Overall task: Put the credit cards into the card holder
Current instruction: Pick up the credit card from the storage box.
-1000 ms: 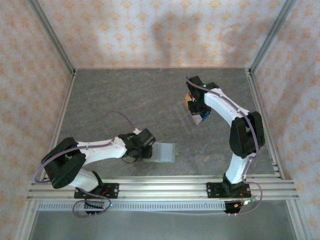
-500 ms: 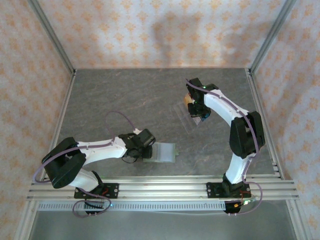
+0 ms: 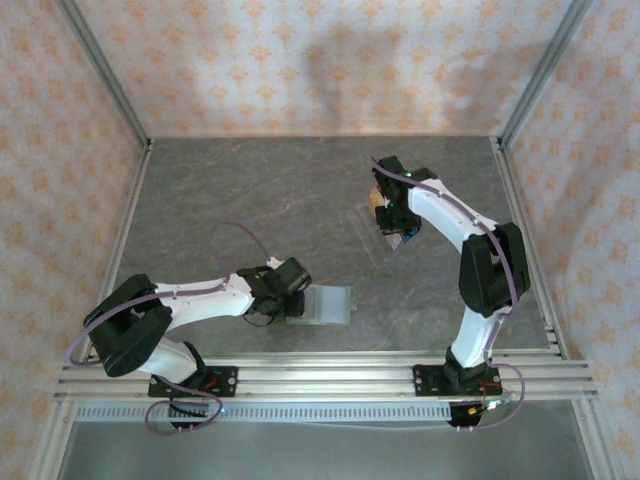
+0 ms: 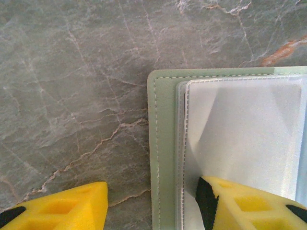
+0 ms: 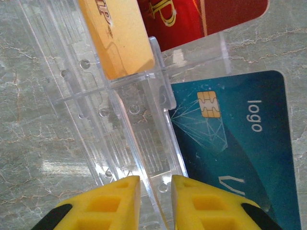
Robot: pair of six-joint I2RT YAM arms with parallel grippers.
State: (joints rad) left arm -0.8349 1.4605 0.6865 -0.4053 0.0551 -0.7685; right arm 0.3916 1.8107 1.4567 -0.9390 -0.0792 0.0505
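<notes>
L gripper (image 4: 152, 201): jaws spread wide, holding nothing. 1 yellow finger (image 4: 240, 206) sits over the card holder's (image 4: 165, 143) pale inner pocket (image 4: 240, 129), the other is off over bare tabletop (image 4: 72, 96), so the holder's stitched green edge runs between them. Can't tell if the finger on the pocket actually presses down. From the top cam the card holder (image 3: 330, 305) lies open and flat near the front rail, just right of the L gripper (image 3: 298, 308), well apart from the cards.

R gripper (image 5: 156, 191): the 2 fingers are narrowed to a slim gap w/ a wall of the clear tray (image 5: 129, 120) between them. Can't tell if the pads bite on it or just flank it.

Cards, R wrist cam: gold-orange card (image 5: 117, 38) sits in a tray slot, red card (image 5: 201, 19) just beside it and poking past the tray's end. Blue card (image 5: 230, 143), chip and "logo" face up, lies flat on the marbled table, its edge against the tray's side, just right of the R fingers. Top cam puts the tray (image 3: 366, 235) mid-right of the table under the R gripper (image 3: 395, 222), w/ a corner of the blue card showing beside it.
</notes>
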